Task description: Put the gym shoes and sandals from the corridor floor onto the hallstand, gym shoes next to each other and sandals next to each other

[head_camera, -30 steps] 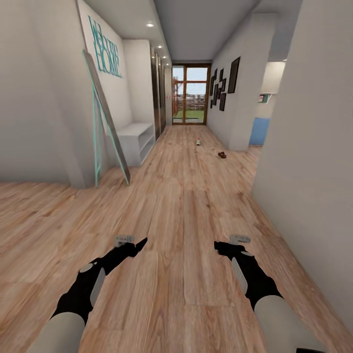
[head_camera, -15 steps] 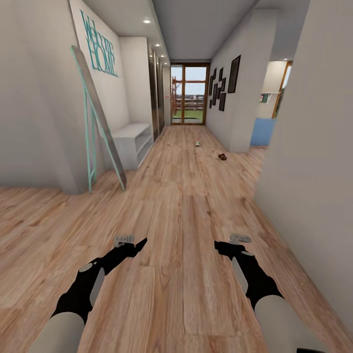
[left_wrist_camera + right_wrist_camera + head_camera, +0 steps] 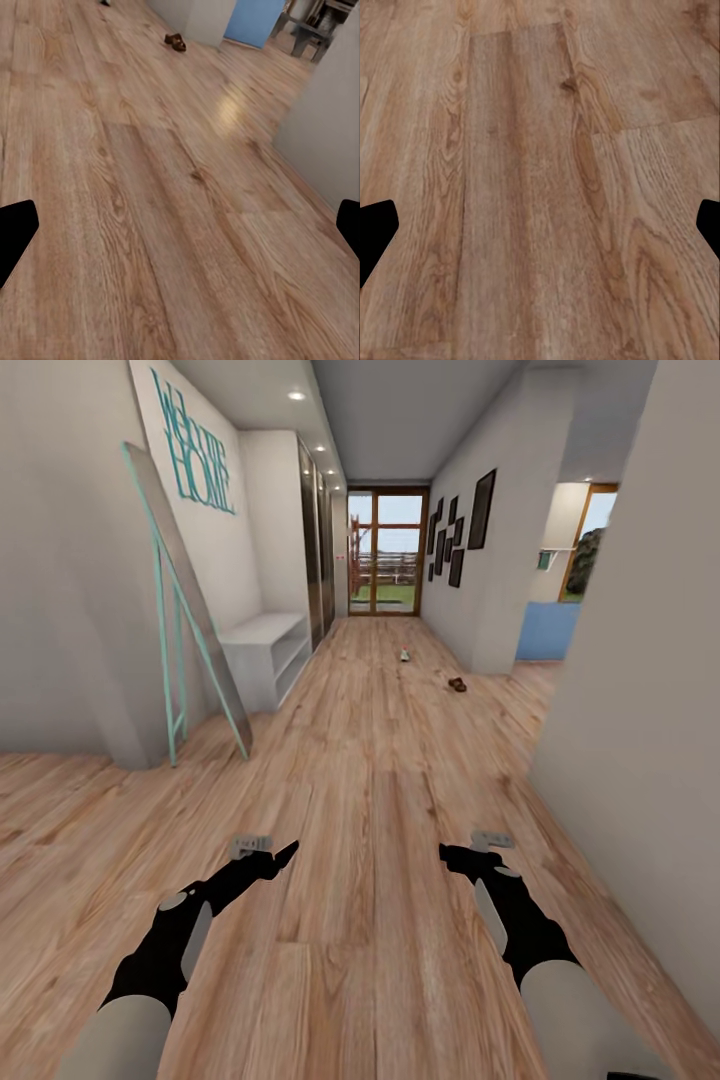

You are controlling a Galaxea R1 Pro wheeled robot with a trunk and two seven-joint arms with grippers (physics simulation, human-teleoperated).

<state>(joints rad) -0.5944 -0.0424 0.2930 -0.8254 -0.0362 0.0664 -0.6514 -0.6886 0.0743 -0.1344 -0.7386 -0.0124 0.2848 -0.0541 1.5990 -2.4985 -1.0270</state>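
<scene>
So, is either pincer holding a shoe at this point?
No: in the head view the left pincer and right pincer hang open over bare corridor floor, nothing between their fingers.

Head view: both arms extend forward, entering from the lower edge. The left arm rises from about 7 o'clock, pale grey at the forearm, black toward the wrist, angled toward 1 o'clock. The left hand (image 3: 268,850) ends in a dark pointed tip beside a small grey bracket. The right arm enters from about 5 o'clock and angles toward 11 o'clock, ending in the right hand (image 3: 470,852), likewise black with a grey bracket. Wrist views: each hand's two black fingers (image 3: 13,238) (image 3: 375,231) sit at opposite frame edges, spread wide apart, nothing between them.
</scene>
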